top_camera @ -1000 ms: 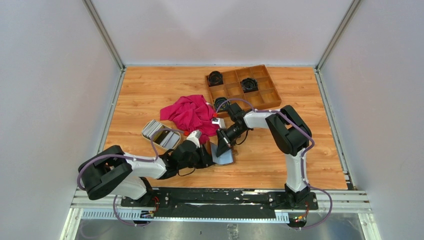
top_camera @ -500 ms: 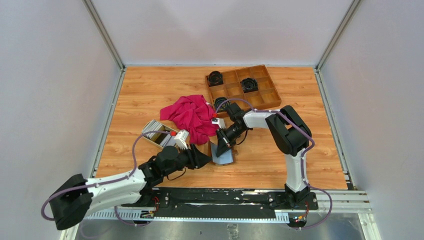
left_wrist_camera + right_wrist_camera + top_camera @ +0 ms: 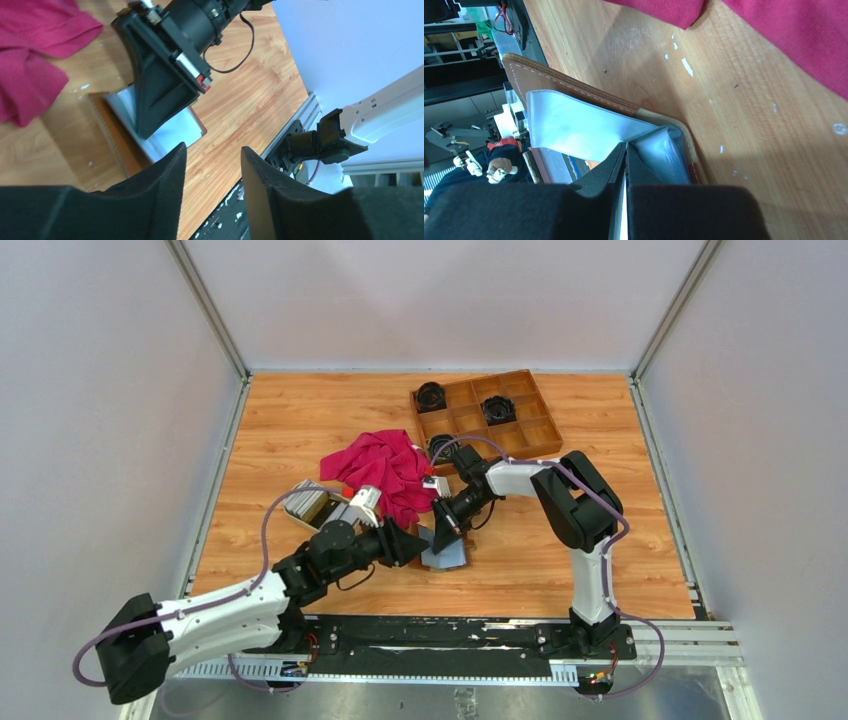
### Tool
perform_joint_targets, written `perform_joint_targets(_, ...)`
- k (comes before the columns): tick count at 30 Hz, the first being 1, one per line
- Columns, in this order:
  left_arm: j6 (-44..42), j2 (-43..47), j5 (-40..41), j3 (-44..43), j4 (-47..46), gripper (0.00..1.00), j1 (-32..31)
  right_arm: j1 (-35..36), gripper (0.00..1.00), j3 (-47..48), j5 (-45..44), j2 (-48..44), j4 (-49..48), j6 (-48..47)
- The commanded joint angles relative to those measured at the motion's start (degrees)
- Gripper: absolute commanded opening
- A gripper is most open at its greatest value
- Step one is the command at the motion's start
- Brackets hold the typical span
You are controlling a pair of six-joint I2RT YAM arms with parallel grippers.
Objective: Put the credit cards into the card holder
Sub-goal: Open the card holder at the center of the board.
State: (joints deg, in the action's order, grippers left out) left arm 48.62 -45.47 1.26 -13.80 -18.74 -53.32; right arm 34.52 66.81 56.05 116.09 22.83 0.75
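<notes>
"Gripping what, that right hand (image 3: pixel 625 150)?"
"It is clenching a grey inner flap of the card holder (image 3: pixel 574 82), which is lying open on the counter (image 3: pixel 749 75)."
"And the left hand (image 3: pixel 212 165)?"
"It is hanging just beside the holder, fingers (image 3: pixel 160 190) parted, carrying nothing. The credit cards (image 3: pixel 315 503) are sitting stacked farther left on the counter, near the red cloth (image 3: pixel 385 470)."

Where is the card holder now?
Top view: the card holder lies open at centre, below the red cloth, pinched by the right hand.
</notes>
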Motion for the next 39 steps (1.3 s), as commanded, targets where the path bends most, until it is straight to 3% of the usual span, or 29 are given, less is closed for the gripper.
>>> perform_joint_targets(1,-2.5,-7.4,-3.3,-6.0,0.4,0.43,0.4,0.4,0.06,0.2,-6.1,1.2,2.1,-2.7)
perform_joint_targets(6,-3.2,-16.4,-4.0,-9.8,0.4,0.36,0.4,0.5,0.06,0.4,-6.1,1.0,2.4,-2.9)
perform_joint_targets(8,-3.0,-19.8,-3.7,-10.0,0.5,0.28,0.4,0.5,0.06,0.5,-6.0,0.7,2.6,-3.1)
perform_joint_targets(17,-0.4,-24.2,5.5,-1.4,0.5,0.15,1.1,0.1,0.1,0.7,-5.7,-2.9,4.6,-6.0)
perform_joint_targets(25,-1.2,-30.2,6.1,-2.1,0.5,0.13,1.8,-0.5,0.11,0.0,-11.1,-4.5,9.8,-12.7)
perform_joint_targets(32,-2.2,-30.1,5.1,-3.1,0.5,0.13,1.8,-4.0,0.12,0.3,0.0,-7.3,17.3,-23.1)
perform_joint_targets(39,-2.3,-28.5,3.1,-4.4,0.5,0.13,1.8,-3.8,0.11,2.1,-4.2,-4.3,25.2,-33.4)
